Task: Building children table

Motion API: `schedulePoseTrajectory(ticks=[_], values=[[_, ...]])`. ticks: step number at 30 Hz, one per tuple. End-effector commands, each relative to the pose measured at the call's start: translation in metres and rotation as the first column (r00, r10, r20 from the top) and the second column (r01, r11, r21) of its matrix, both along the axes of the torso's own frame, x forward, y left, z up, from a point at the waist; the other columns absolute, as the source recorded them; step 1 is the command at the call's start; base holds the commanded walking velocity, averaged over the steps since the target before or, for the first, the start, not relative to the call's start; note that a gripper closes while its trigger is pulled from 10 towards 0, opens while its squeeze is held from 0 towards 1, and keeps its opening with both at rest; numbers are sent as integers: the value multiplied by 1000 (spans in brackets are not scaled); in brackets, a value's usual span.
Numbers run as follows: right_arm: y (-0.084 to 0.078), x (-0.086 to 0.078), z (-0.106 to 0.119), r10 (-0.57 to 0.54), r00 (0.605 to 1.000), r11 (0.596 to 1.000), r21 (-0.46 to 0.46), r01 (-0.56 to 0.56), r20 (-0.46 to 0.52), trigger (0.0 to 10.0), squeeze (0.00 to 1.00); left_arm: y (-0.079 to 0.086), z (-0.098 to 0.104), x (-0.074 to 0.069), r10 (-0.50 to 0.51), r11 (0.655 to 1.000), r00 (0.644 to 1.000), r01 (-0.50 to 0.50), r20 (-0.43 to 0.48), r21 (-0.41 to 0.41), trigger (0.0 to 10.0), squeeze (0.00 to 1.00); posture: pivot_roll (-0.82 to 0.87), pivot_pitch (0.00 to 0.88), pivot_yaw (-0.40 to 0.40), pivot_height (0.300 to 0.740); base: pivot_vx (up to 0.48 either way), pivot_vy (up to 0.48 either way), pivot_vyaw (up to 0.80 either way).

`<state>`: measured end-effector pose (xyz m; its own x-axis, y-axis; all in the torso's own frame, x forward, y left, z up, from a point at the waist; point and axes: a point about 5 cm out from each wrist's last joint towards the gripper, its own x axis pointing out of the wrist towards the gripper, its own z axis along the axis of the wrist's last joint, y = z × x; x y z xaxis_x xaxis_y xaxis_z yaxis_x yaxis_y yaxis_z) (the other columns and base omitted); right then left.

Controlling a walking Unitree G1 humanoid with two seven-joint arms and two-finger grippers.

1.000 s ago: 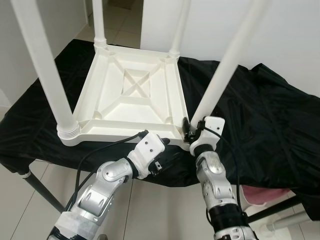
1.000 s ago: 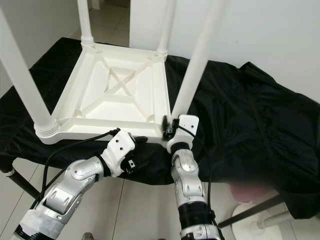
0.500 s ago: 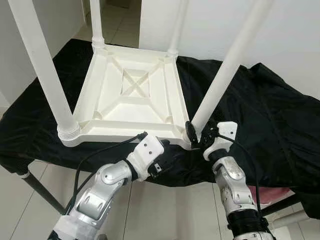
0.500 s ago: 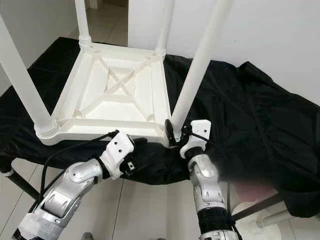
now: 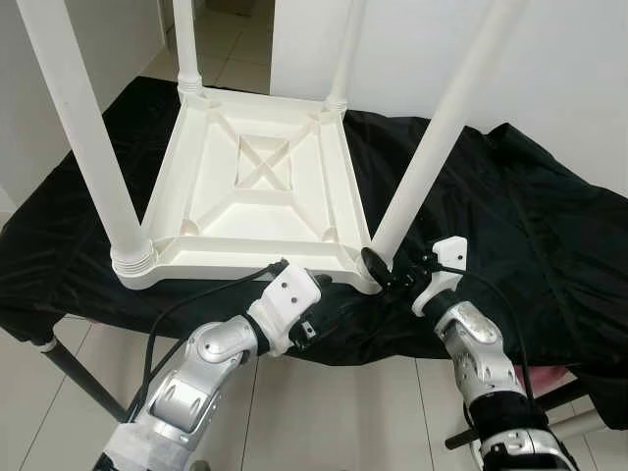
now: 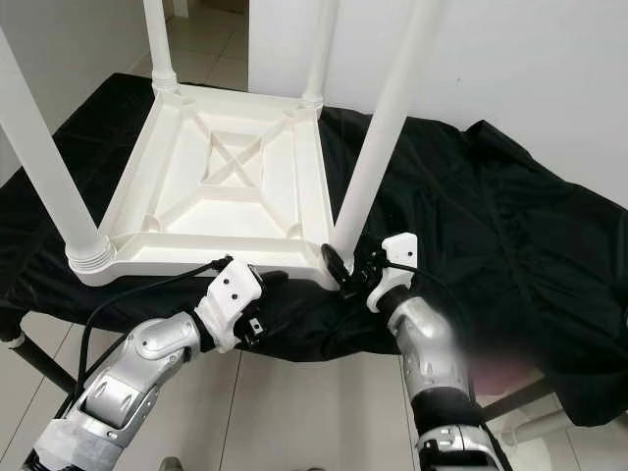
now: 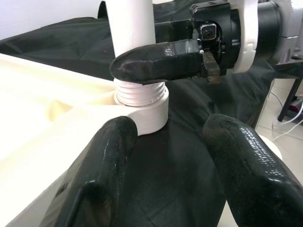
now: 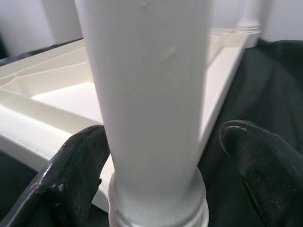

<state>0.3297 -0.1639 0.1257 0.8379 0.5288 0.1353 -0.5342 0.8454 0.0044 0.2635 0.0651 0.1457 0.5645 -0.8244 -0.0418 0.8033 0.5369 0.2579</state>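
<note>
A white plastic children's table (image 5: pixel 260 186) lies upside down on a black cloth (image 5: pixel 510 216), its legs pointing up. My right gripper (image 5: pixel 385 270) is open around the base of the near right leg (image 5: pixel 432 137), which leans to the right. In the right wrist view that leg (image 8: pixel 147 85) stands between the fingertips (image 8: pixel 80 156). The left wrist view shows the leg's threaded end (image 7: pixel 142 92) in the corner socket (image 7: pixel 151 113). My left gripper (image 5: pixel 329 299) is open beside that corner at the table's front rim, holding nothing.
The near left leg (image 5: pixel 83 147) and two far legs (image 5: pixel 186 39) stand upright in their sockets. The cloth-covered stand ends just in front of my arms, with tiled floor (image 5: pixel 324 412) below and a black stand leg (image 5: pixel 78 373) at the left. A white wall (image 5: pixel 549 59) lies behind.
My right wrist has swung out to the right around the leg's base, from below the corner to its right side. The left arm has stayed put.
</note>
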Motion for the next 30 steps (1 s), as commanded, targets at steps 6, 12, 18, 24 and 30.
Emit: schedulePoseTrajectory(ticks=[6, 12, 18, 24, 30], values=[[4, 11, 5, 126, 992, 989, -77, -126, -6, 10000, 0, -2, 0, 3, -3, 1000, 1000, 3, 3, 14, 10000, 0, 72, 38, -120, 740, 0, 0, 0], [7, 18, 9, 176, 984, 977, -117, -176, -11, 10000, 0, -4, 1, 3, -4, 1000, 1000, 4, 6, 12, 10000, 0, 78, 34, -125, 740, 0, 0, 0], [7, 22, 9, 180, 984, 970, -161, -180, -18, 1569, 0, -6, -1, 0, -23, 999, 1000, 23, 6, 25, 10000, 0, 80, 35, -125, 740, 0, 0, 0], [7, 24, 8, 176, 984, 973, -146, -177, -23, 0, 0, -6, -1, -1, -30, 999, 1000, 29, 4, 27, 10000, 0, 81, 38, -124, 740, 0, 0, 0], [4, 24, 6, 148, 989, 984, -97, -150, -24, 0, 0, -6, -1, 0, -26, 999, 1000, 26, 7, 31, 10000, 0, 77, 45, -123, 740, 0, 0, 0]])
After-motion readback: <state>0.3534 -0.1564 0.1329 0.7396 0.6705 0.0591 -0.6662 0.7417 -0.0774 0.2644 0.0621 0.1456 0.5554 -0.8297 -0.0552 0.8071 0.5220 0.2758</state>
